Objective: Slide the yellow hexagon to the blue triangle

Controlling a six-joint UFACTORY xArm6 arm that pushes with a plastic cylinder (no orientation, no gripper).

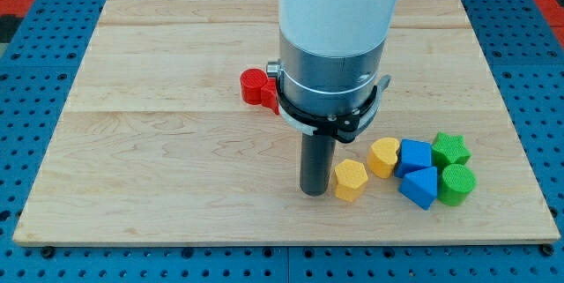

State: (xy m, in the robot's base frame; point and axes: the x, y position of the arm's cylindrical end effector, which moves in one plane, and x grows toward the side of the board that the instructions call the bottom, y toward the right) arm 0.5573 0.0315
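The yellow hexagon (350, 179) lies near the board's (159, 177) bottom edge, just left of the blue triangle (419, 186) and apart from it. My tip (314, 191), a plain rod holding nothing, stands just off the hexagon's left side, so I judge a push rightward would carry it to the triangle.

I see a pale wooden board (159, 142) lying on a blue perforated base (26, 71). On the board, my tip (314, 192) stands just at the view's left of the yellow hexagon (351, 180). To its right sit a second yellow block (383, 156), rounded in shape, a blue cube (415, 155), the blue triangle (419, 186), a green star (450, 148) and a green cylinder (457, 183), all clustered close. A red block (256, 86) lies near the middle, partly hidden by the arm.
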